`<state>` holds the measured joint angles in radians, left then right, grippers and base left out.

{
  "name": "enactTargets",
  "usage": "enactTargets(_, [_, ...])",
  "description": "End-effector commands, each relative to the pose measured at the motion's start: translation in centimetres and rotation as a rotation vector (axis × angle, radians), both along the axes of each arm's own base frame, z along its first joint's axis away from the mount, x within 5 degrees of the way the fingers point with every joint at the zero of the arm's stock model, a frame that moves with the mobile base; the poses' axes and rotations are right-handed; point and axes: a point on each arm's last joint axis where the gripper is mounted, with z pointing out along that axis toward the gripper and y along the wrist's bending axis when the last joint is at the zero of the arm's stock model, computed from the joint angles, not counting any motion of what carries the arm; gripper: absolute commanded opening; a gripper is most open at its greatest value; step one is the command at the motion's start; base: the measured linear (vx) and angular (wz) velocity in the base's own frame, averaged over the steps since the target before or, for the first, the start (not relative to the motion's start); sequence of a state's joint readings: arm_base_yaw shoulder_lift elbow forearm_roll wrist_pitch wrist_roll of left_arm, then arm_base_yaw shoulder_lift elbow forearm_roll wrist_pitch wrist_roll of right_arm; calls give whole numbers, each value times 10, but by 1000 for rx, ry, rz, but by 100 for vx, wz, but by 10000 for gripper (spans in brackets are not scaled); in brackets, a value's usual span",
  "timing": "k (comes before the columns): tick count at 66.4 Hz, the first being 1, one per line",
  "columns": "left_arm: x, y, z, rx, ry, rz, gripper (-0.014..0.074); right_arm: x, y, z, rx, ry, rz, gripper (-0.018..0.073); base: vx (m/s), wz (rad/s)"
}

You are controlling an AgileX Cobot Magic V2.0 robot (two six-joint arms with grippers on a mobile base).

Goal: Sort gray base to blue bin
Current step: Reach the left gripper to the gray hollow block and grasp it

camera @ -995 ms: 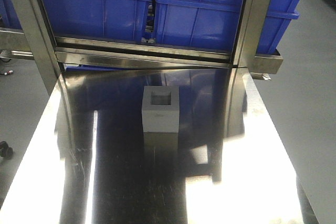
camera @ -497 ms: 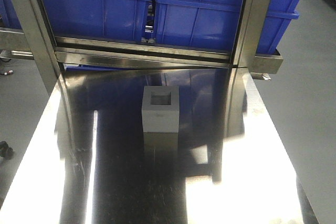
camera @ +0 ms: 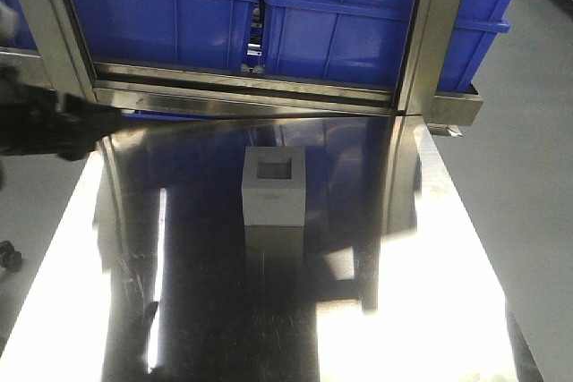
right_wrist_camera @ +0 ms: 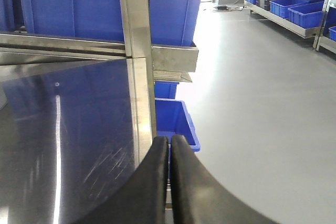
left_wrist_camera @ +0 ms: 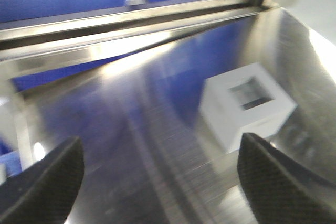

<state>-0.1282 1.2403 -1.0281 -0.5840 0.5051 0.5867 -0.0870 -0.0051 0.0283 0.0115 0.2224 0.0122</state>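
Sitting upright at the middle of the steel table (camera: 430, 310), the gray base (camera: 274, 187) has its square recess facing up. It is cube-like, so there is no long axis to align. The left gripper (left_wrist_camera: 160, 145) is spread wide and empty. The base lies ahead and right of its gap, touching neither finger. The right gripper (right_wrist_camera: 169, 145) is pressed closed and empty at the table's right edge. Left arm judged nearer. Blue bins (camera: 340, 24) stand beyond.
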Motion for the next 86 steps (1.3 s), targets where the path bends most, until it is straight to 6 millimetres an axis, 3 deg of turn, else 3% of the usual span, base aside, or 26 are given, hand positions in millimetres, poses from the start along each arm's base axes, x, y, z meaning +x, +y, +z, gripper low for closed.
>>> enactTargets(1, [16,-18,14,-40,-67,-8,582,2,-1,5,-21,-50,-3,-5,0,0])
enactTargets(25, [61,-103,-12,45,50,-64,556,2,-1,5,-21,-50,-3,-5,0,0])
enactTargets(35, [84,-126,-22,11,120,-27,556,2,-1,5,-21,-50,-3,-5,0,0])
enactTargets(61, [132,-152,-62,37,236,-9,673,2,-1,5,-21,-50,-3,-5,0,0])
enactTargets(86, [148,-160,-96,29,312,28,666,2,-1,5,-21,-50,-3,-5,0,0])
